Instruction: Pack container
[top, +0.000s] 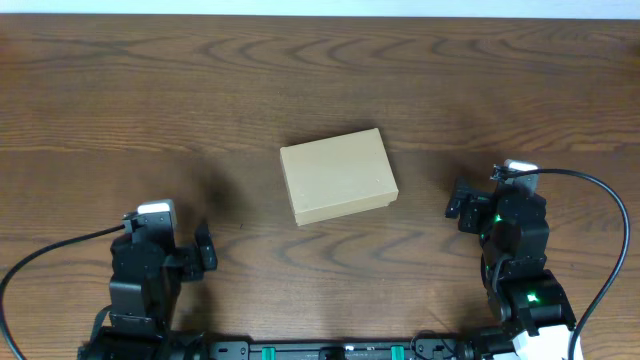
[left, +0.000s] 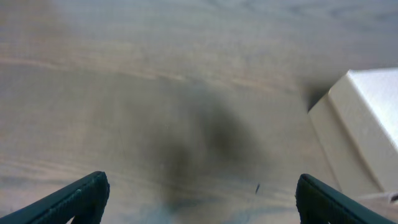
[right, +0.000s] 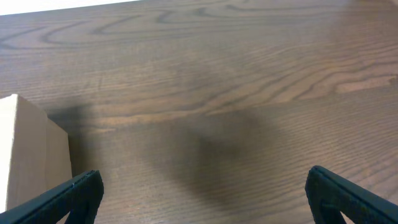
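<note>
The container (top: 338, 176) is a plain tan cardboard box with its lid closed, lying at the middle of the wooden table. Its corner shows at the right edge of the left wrist view (left: 367, 124) and at the left edge of the right wrist view (right: 28, 155). My left gripper (top: 200, 250) sits near the front left, open and empty, its fingers wide apart over bare wood (left: 199, 199). My right gripper (top: 462, 205) sits to the right of the box, open and empty (right: 202, 196). No small items are in view.
The dark wooden table (top: 150, 100) stretches around the box. Black cables (top: 600, 190) loop from both arm bases at the front edge. The table's far edge shows at the top of the overhead view.
</note>
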